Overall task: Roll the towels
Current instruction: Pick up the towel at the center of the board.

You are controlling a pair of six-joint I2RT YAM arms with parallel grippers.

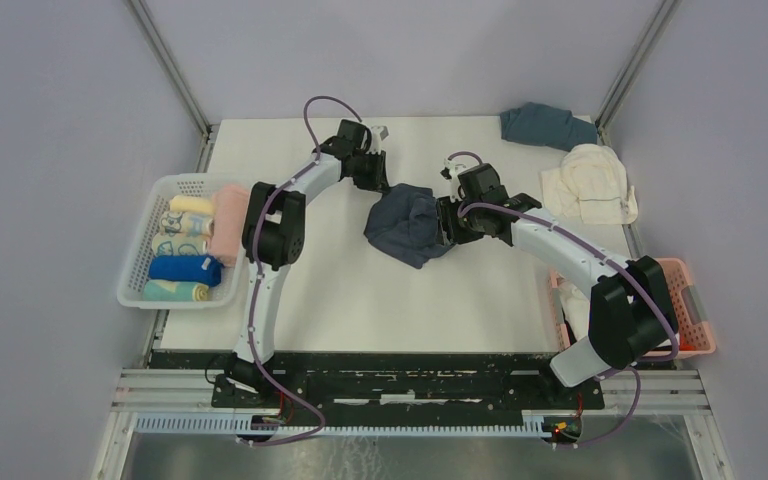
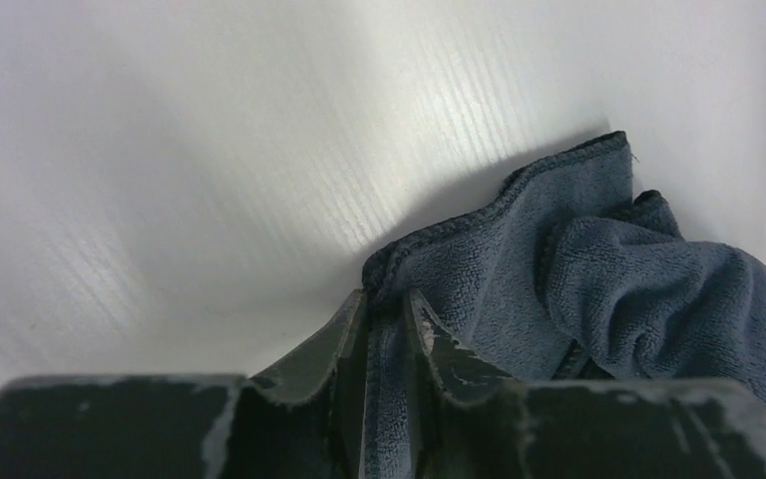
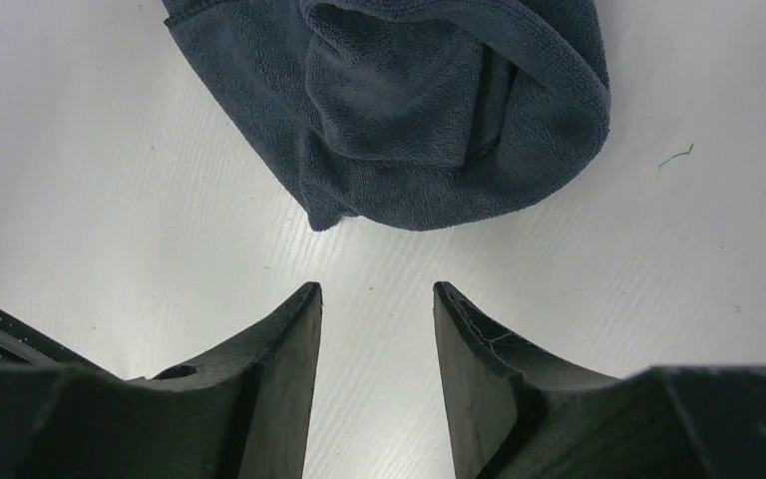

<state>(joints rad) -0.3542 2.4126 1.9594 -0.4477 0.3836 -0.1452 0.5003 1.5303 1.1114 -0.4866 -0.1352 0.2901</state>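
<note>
Table: white, matt, finely ribbed in the wrist views; glare lies on it ahead of the left fingers; bare surface fills the gap between the right fingers.

Walls: plain pale grey-lilac panels on three sides; metal frame posts slant up from the far corners.

Left gripper: fingers drawn close together, with the hemmed edge of the dark navy towel pinched in the narrow slot between them; the cloth bunches ahead and to the right of the tips.

Right gripper: fingers parted with nothing between them; the same towel lies just ahead of the tips as a crumpled, folded-over lump, not touching them.

Seen from above, the navy towel sits mid-table between the two grippers; the left fingers are at its far left edge and the right fingers at its right side.

Green thread: a small scrap on the table, ahead and to the right of the right fingers.

Slate blue towel: crumpled; well beyond the right fingers, at the far right corner.

Cream towel: loosely heaped; to the right of the right fingers, just nearer than the slate one.

White basket: lattice plastic; on the left edge, well to the left of the left fingers; it holds rolled towels in cream, pink, bright blue and teal.

Pink basket: on the right edge, well behind the right fingers; partly hidden by the arm.
</note>
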